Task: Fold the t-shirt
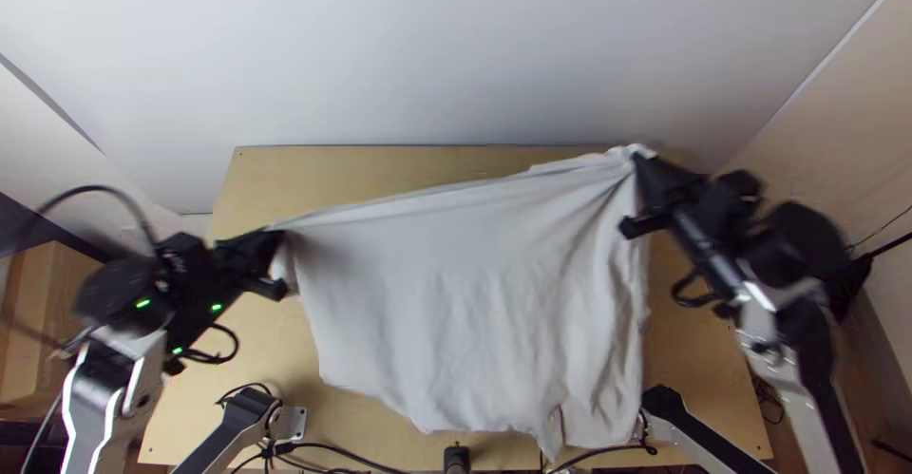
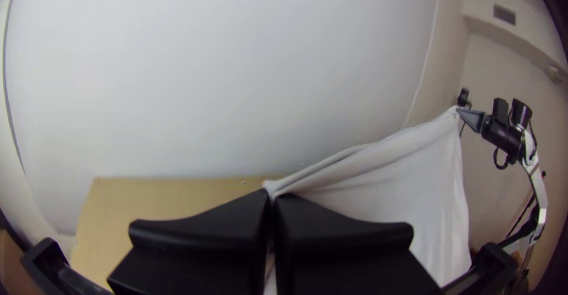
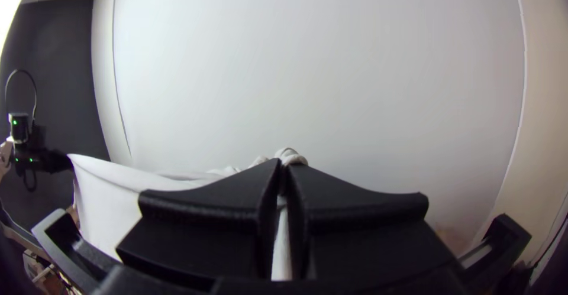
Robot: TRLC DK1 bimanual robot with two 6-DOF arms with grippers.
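And here's the left gripper [image 1: 279, 235], nipped together on one upper corner of the white t-shirt [image 1: 465, 312]; the right gripper [image 1: 638, 159], pinched tight too, has the other. The shirt hangs stretched between them over the wooden table [image 1: 370, 170], top edge taut, soft creases running below.

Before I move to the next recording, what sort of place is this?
Probably an indoor robot workstation, perhaps a lab: a light wooden table against a pale wall, with two mounted robot arms and loose cables near its edge.
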